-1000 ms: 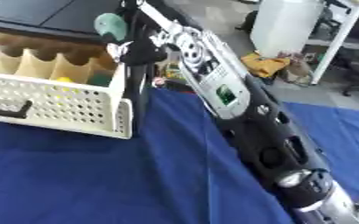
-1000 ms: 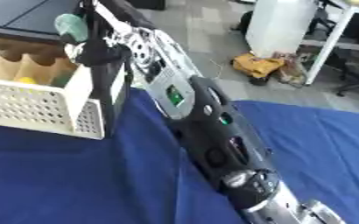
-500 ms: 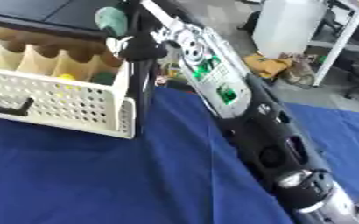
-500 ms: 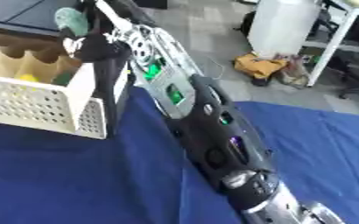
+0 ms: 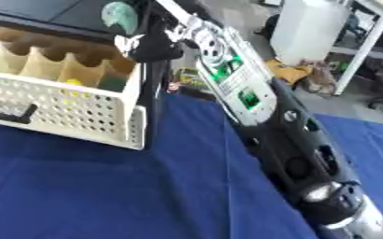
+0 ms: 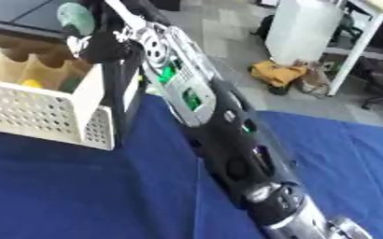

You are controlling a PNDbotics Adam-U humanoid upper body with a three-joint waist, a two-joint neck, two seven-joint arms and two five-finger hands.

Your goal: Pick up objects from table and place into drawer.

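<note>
My right arm (image 5: 252,102) runs from the lower right up to the far left, over the blue tablecloth (image 5: 105,196). Its hand (image 5: 150,44) is curled around a round pale green object (image 5: 119,14), which it holds above the right end of the white perforated drawer (image 5: 64,109). Brown cardboard dividers (image 5: 31,65) split the drawer into compartments. A yellow thing (image 5: 72,82) and a dark green thing (image 5: 113,84) lie in the compartments near the right end. The left hand shows in neither view.
A black handle (image 5: 11,114) sticks out of the drawer's front wall. Small coloured items (image 5: 178,81) lie beyond the edge of the cloth just behind the arm. Beyond the table there is a white cabinet (image 6: 305,32) and yellow clutter (image 6: 276,74) on the floor.
The right hand has held the green object in about the same place over the drawer. The drawer has stayed in place.
</note>
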